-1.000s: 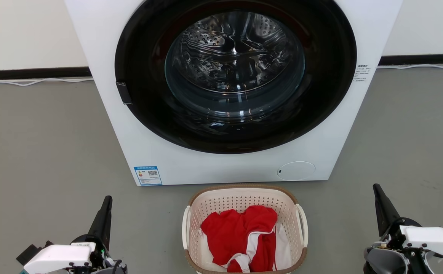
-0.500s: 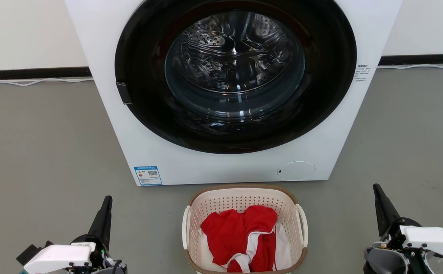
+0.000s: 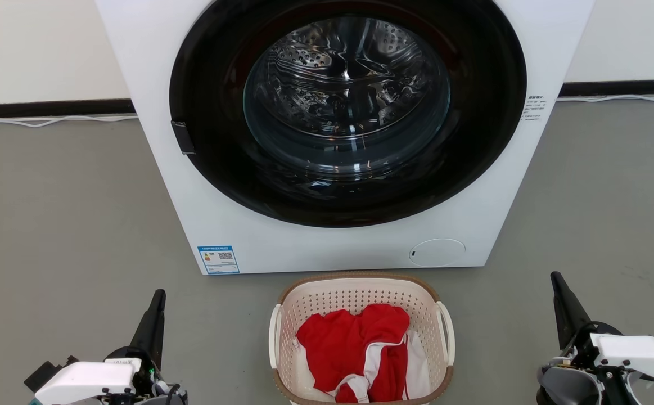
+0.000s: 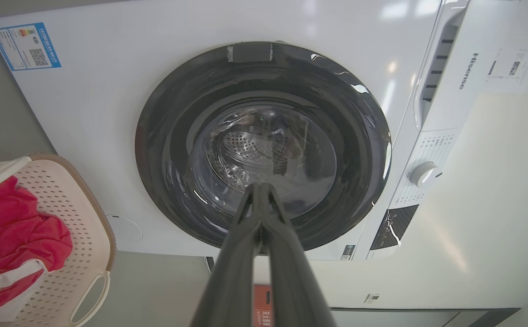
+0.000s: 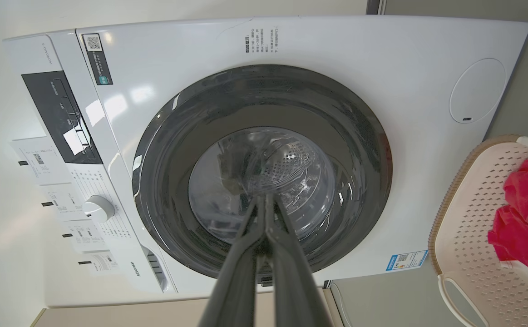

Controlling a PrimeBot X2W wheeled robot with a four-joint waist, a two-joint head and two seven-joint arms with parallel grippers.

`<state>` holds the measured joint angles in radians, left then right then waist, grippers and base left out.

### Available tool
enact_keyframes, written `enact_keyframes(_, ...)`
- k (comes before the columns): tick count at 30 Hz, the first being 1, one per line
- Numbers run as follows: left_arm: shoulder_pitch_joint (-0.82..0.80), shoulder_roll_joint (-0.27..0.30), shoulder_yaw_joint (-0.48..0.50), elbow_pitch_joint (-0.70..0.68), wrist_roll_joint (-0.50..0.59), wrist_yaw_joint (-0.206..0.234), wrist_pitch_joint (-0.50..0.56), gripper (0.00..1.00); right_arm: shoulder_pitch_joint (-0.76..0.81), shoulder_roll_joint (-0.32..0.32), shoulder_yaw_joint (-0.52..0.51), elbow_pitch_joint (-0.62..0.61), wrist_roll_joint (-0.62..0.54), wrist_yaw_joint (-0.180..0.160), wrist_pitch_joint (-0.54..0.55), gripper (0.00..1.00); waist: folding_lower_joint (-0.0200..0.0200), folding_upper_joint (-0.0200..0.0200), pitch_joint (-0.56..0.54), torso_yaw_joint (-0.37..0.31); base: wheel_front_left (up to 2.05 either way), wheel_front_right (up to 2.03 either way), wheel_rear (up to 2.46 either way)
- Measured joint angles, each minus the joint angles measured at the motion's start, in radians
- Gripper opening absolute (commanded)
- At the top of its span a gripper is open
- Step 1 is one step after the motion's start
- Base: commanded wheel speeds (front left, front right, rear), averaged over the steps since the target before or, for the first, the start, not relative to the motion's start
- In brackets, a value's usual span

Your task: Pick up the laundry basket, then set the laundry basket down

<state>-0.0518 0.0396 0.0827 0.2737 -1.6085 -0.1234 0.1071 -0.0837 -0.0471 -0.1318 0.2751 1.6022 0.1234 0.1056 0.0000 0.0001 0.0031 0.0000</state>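
The laundry basket (image 3: 355, 296) sits on the grey floor (image 3: 68, 214) at 6 o'clock from the front-loading washing machine (image 3: 327, 253), with a red-and-white garment (image 3: 355, 337) inside. The left tool (image 3: 159, 293) hovers at the basket's 9 o'clock and the right tool (image 3: 555, 277) at its 3 o'clock. Both have their fingers pressed together, empty, well apart from the handles.

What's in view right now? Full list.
Washer: one, white with dark round door, centre, before the wall.
Basket: one, cream with brown rim, on the floor before the washer.
Clothes: a heap, red and white, in the basket.
Label: one, blue, washer's lower left front.
Cable: count unclear, white, along the wall's foot.
Left gripper: one, dark, shut, left of the basket.
Right gripper: one, dark, shut, right of the basket.
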Motion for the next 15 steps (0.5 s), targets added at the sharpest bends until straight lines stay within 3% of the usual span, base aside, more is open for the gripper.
enact_keyframes(1, 0.001, 0.000, 0.000, 0.002, 0.000, 0.000, 0.000, 1.00, 0.001, 0.000, 0.001, 0.002, 0.000, 0.000, 0.000, 1.00, 0.0000, 0.0000, 0.000, 0.000, 0.00, 0.00, 0.00)
enact_keyframes(15, 0.052, -0.011, -0.012, 0.053, 0.002, 0.000, -0.026, 1.00, 0.042, 0.010, 0.011, 0.047, -0.021, -0.001, -0.019, 1.00, 0.0006, 0.0000, -0.001, 0.000, 0.00, 0.00, 0.00)
